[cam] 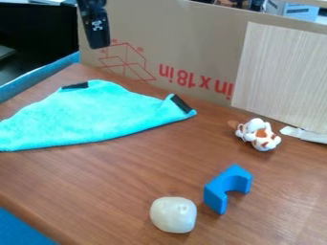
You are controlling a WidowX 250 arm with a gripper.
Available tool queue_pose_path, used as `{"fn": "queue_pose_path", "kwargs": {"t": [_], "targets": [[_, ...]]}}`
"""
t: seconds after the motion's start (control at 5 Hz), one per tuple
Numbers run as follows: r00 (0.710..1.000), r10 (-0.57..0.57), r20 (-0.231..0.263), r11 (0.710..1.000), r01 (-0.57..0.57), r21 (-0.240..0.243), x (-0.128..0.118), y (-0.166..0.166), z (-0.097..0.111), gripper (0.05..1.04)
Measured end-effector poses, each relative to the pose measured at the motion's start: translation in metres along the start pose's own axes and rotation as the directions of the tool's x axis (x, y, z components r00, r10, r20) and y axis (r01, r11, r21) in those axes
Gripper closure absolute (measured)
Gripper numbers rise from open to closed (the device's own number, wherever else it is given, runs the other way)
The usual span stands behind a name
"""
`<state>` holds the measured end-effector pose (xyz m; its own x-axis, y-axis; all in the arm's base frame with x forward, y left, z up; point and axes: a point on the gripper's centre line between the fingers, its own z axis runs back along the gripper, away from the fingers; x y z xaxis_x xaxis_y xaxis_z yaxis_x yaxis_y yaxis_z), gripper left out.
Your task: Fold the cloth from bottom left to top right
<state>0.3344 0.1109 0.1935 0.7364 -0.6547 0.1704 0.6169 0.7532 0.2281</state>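
Note:
The gripper (96, 40) hangs at the upper left, in front of the cardboard and above the far edge of the table, apart from the cloth. A turquoise cloth (96, 115) lies on the left part of the table in a roughly triangular shape. Its long lower edge runs from the left border of the view to the right corner. One black patch sits at its top corner and another at its right corner.
On the wooden table (115, 182) are a white rounded object (173, 215), a blue arch block (224, 187) and a white-and-brown plush toy (258, 135). A cardboard wall (191, 48) with a pale wood panel (281, 76) stands along the back.

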Motion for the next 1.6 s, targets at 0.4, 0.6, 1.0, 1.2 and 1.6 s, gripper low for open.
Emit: {"fn": "queue_pose_path", "kwargs": {"t": [0.4, 0.6, 1.0, 1.2, 1.6], "targets": [[0.981, 0.192, 0.012, 0.98, -0.191, -0.064, -0.041, 0.002, -0.035, 0.082], [0.94, 0.338, 0.038, 0.94, -0.335, -0.067, -0.077, 0.001, -0.054, 0.082], [0.817, 0.574, 0.061, 0.819, -0.574, -0.018, -0.154, 0.011, -0.077, 0.082], [0.767, 0.636, 0.084, 0.768, -0.64, 0.035, -0.189, 0.011, -0.083, 0.082], [0.721, 0.677, 0.152, 0.712, -0.693, 0.112, -0.223, 0.012, -0.1, 0.082]]}}
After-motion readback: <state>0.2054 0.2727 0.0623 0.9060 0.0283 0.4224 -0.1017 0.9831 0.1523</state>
